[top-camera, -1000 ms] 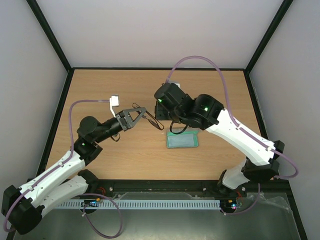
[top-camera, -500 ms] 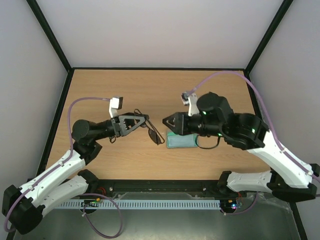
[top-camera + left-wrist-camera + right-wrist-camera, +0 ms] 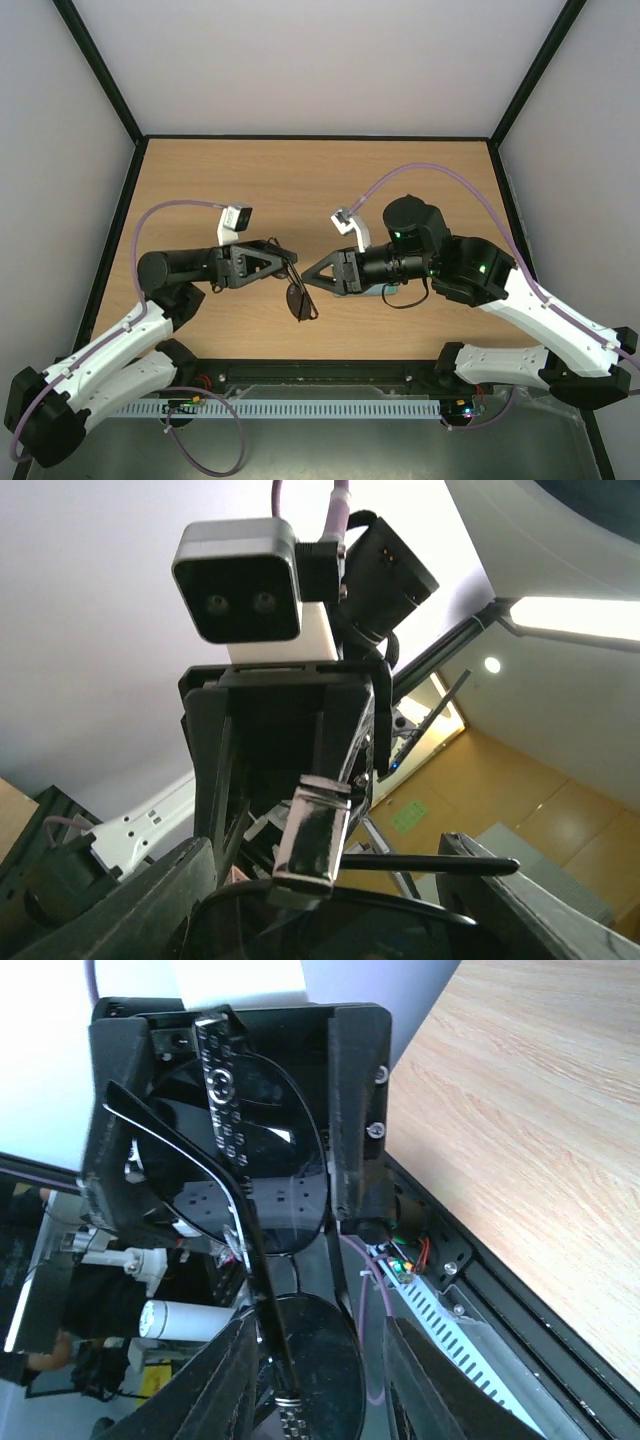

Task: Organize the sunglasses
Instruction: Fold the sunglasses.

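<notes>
**1. Black two-finger left gripper** [image 3: 283, 264]. In the top view it is reaching toward 3 o'clock above the light wooden table [image 3: 230, 180]. Its fingers are closing across one lens, as the right wrist view shows. Since nothing else is supporting the load, it is judged to be carrying it alone.

**2. Small round-lensed, dark wire-framed sunglasses** [image 3: 300, 298]. They are hanging in the air clear of the table, between the two arms. One lens is sitting in the left gripper and the other is dangling below it toward 5 o'clock. The long axis across both lenses is running roughly from 11 to 5 o'clock in the top view, crosswise to both arms. A slim temple arm is sticking out sideways in the left wrist view.

**3. Black two-finger right gripper** [image 3: 312, 281]. It is pointing toward 9 o'clock, straight at the sunglasses, with its tip just beside them. Its fingers are standing apart, and in its own wrist view the free lower lens is showing in the gap between them. The pictures are not showing whether either finger is touching the frame.

**4. Pale green-grey rectangular case** [image 3: 385, 291]. It is lying on the table at 3 o'clock from the sunglasses, mostly hidden under the right arm.

**Relation governing the coming move.** The sunglasses are lying at 3 o'clock from the left gripper and 9 o'clock from the right. The right gripper is the nearer one to the free lens, so a handover or a fold appears to be depending on it closing across that crosswise axis.
</notes>
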`<state>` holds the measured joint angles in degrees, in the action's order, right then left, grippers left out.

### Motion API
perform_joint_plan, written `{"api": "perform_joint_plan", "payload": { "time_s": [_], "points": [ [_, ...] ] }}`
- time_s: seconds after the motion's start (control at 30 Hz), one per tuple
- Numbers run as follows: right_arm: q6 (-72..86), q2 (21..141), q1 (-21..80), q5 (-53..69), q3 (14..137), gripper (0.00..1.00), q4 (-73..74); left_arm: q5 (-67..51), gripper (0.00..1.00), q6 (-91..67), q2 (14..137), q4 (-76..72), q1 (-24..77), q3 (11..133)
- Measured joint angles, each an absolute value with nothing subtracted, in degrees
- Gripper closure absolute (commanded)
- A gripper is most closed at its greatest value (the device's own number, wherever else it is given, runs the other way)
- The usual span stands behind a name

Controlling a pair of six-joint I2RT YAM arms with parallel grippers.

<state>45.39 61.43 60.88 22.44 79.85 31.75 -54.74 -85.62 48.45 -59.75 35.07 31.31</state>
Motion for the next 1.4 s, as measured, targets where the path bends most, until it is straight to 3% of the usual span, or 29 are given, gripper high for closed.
{"api": "perform_joint_plan", "payload": {
  "time_s": [0.6, 0.8, 1.1, 1.23, 1.4],
  "points": [
    [45.7, 64.3, 61.5, 28.2, 79.7, 0.68, 26.8, -57.0, 0.39, -84.9, 47.2, -58.8, 35.1, 31.0],
    [45.5, 65.3, 61.9, 28.2, 79.7, 0.76, 26.8, -57.0, 0.39, -84.4, 47.6, -58.8, 35.1, 31.0],
    [44.9, 65.4, 62.0, 27.7, 79.3, 0.96, 26.9, -57.0, 0.38, -84.2, 48.4, -58.4, 35.1, 30.8],
    [44.9, 65.5, 62.0, 27.4, 79.2, 0.99, 26.7, -57.0, 0.33, -84.1, 48.7, -57.9, 35.1, 30.7],
    [45.0, 65.5, 62.0, 26.4, 78.8, 0.99, 26.7, -56.8, 0.16, -83.7, 48.8, -57.7, 35.1, 30.7]
  ]
}}
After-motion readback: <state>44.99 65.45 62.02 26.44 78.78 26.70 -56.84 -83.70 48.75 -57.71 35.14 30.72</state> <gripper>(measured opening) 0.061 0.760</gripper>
